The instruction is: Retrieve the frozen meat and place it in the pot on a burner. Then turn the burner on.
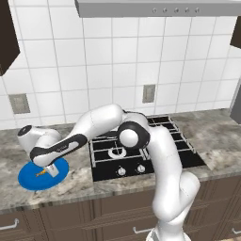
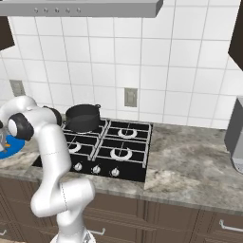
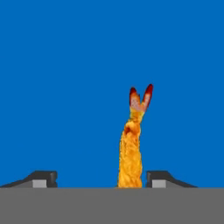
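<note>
- Now I'm at the pickup: my gripper (image 3: 100, 178) sits low over the plate (image 3: 65, 87), jaws apart around the meat (image 3: 131, 153), not yet clamped.
- Next I should close on it, lift, and carry it to the pot (image 2: 82, 117).

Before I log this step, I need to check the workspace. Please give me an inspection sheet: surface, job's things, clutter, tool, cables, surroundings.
Surface: grey stone counter with a black cooktop set in it.
Job's things: meat lies on the blue plate, left of the cooktop; pot stands on the rear left burner; burner at front right is bare.
Clutter: nothing seen.
Tool: low over the plate, jaws apart, one tip on each side of the meat; the right tip is near the meat, and contact cannot be told.
Cables: nothing seen.
Surroundings: white tiled wall with outlets, hood above, dark cabinets below, knobs along the cooktop's front.
</note>
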Controlling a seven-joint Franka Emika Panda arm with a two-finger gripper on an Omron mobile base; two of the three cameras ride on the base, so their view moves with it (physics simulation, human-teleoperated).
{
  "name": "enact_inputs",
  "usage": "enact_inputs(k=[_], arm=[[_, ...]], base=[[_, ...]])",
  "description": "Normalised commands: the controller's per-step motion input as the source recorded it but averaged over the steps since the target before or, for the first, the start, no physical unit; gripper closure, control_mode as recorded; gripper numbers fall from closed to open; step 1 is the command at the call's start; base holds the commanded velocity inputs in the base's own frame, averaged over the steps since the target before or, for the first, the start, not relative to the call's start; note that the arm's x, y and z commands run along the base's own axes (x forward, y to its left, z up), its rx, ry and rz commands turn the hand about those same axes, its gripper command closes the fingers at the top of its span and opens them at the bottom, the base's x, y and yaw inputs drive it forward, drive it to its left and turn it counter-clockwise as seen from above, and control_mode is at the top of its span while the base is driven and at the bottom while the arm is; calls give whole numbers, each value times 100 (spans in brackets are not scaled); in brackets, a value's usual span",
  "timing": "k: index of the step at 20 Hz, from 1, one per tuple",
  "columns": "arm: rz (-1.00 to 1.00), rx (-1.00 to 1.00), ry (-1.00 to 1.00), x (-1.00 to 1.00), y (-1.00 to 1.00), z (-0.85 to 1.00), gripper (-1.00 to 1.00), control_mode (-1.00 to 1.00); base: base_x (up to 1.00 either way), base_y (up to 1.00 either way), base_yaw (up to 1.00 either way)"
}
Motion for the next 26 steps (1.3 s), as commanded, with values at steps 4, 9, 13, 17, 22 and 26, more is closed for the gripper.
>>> enact_inputs(k=[4,9,13,17,22,26], arm=[[3,0,0,0,1,-40,100,-100],[0,0,0,0,0,-12,100,-100],[0,0,0,0,0,0,100,-100],[0,0,0,0,0,0,100,-100],[0,0,0,0,0,0,100,-100],[0,1,0,0,-1,2,100,-100]], base=[[0,0,0],[0,0,0],[0,0,0],[0,0,0],[0,0,0],[0,0,0]])
